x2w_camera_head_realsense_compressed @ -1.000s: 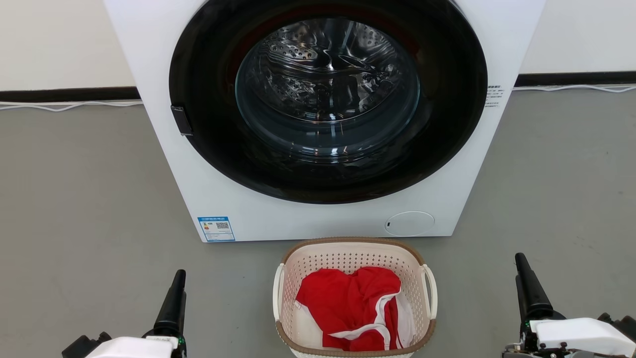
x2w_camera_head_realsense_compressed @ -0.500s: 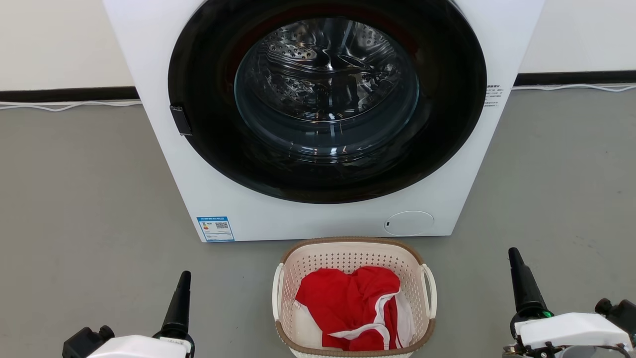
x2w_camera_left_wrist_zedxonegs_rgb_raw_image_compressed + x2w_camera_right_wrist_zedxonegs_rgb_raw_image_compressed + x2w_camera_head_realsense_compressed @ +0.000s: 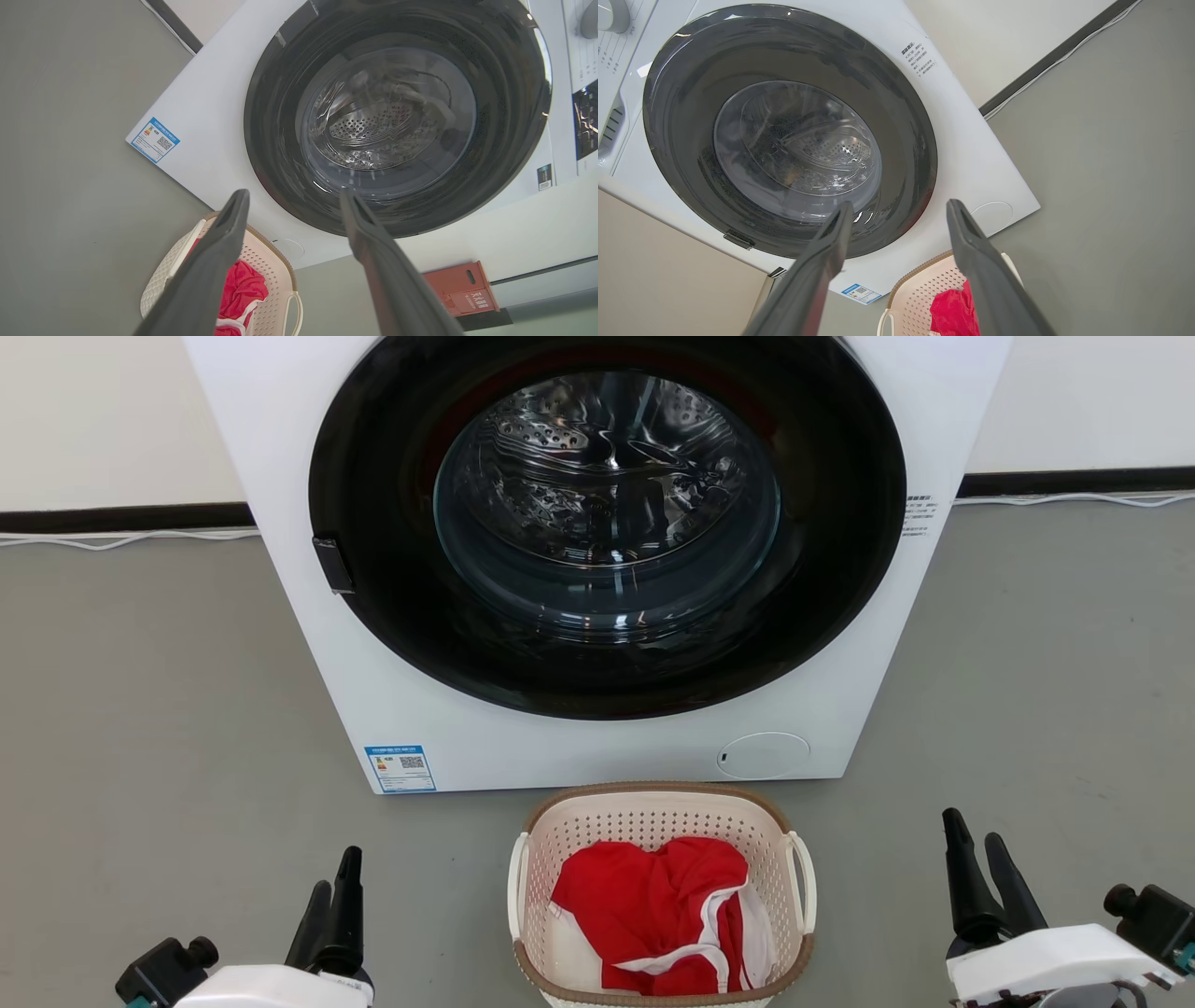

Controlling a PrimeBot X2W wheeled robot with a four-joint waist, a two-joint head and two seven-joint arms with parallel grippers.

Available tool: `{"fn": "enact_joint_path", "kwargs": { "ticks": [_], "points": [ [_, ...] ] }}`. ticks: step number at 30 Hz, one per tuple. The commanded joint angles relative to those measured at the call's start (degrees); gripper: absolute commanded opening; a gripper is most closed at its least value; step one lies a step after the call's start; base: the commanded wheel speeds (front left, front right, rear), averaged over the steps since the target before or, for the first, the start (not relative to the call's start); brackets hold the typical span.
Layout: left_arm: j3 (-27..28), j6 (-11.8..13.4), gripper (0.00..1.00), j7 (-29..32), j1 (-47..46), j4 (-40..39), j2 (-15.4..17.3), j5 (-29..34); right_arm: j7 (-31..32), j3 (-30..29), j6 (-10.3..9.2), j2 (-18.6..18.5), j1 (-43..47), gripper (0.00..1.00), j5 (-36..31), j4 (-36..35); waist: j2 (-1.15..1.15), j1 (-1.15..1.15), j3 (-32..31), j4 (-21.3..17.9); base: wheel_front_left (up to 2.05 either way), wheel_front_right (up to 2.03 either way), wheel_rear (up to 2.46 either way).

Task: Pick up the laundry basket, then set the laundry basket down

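The washer [image 3: 579, 756] is showing a smooth, faintly glossy white shell; its door [image 3: 840, 569] is gleaming dark and glassy, the perforated metal drum [image 3: 597, 439] shining behind it. The basket [image 3: 653, 823] is looking like matt perforated plastic with a woven-look rim, holding soft cloth [image 3: 644, 905]. The floor [image 3: 140, 709] is lying matt.

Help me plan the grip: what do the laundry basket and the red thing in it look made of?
The laundry basket looks like moulded plastic, matte cream: regular rows of holes, smooth white loop handles; the brown woven-look rim is probably moulded too. The red garment looks like soft fabric with white trim: it drapes and creases.
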Motion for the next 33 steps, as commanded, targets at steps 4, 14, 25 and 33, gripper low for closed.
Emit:
{"fn": "enact_joint_path", "kwargs": {
  "ticks": [4,14,25,33],
  "points": [
    [0.8,0.2,1.00,-1.3,-1.0,-1.4,0.6,5.0,-1.7,0.9,0.24,-1.2,-1.8,1.00,-5.0,-0.5,0.00,0.00,0.0,-0.1,0.00,0.00,0.00],
    [1.4,0.3,1.00,-3.1,-0.2,-1.0,0.7,13.0,-3.3,1.0,0.27,-1.6,-1.8,1.00,-13.0,0.8,0.00,0.00,-0.2,-0.2,0.00,0.00,0.00],
    [1.8,0.3,1.00,-4.9,0.5,-0.8,0.8,21.4,-5.2,1.3,0.31,-2.0,-1.6,1.00,-21.5,1.8,0.00,0.00,-0.3,-0.5,0.00,0.00,0.00],
    [2.4,0.4,1.00,-6.6,0.8,-1.2,0.8,28.3,-6.9,1.6,0.35,-1.9,-1.3,1.00,-29.0,1.9,0.00,0.00,-0.2,-0.7,0.00,0.00,0.00]
  ]
}}
